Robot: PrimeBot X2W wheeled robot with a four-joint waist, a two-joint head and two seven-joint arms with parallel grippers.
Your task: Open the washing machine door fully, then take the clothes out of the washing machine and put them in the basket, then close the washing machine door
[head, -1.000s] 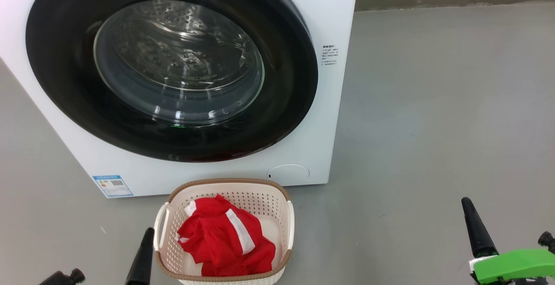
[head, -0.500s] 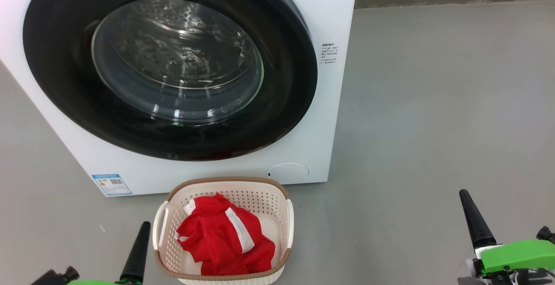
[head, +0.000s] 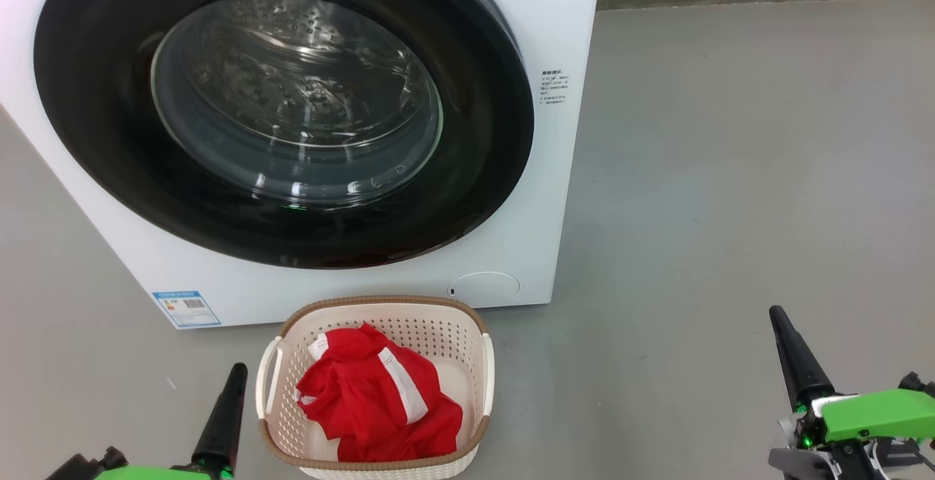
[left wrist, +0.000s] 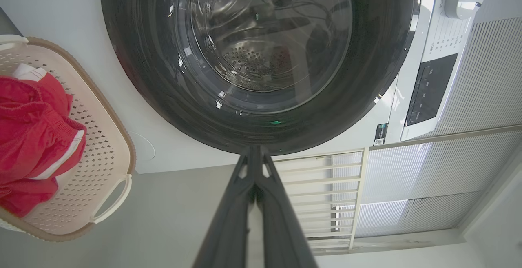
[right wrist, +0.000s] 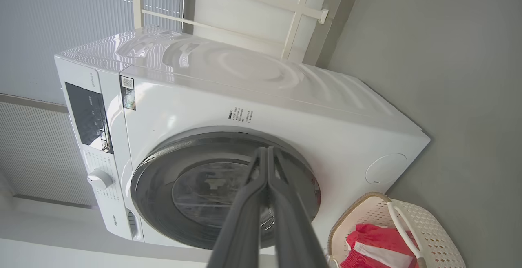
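Two grippers show in the head view. The left gripper (head: 232,385) is just beside the basket (head: 380,302); the right gripper (head: 785,334) is well apart over the grey floor (head: 730,173). The red clothes (head: 365,400) lie in the basket before the washing machine (head: 562,27), whose washing machine door (head: 475,173) is closed.

In the left wrist view, the fingers (left wrist: 228,219) are pressed together and point at the door's black rim.

In the right wrist view, the fingers (right wrist: 244,219) also meet.

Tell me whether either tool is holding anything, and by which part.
Nothing is held. The left tool and the right tool are both shut on nothing; the clothes lie in the basket.
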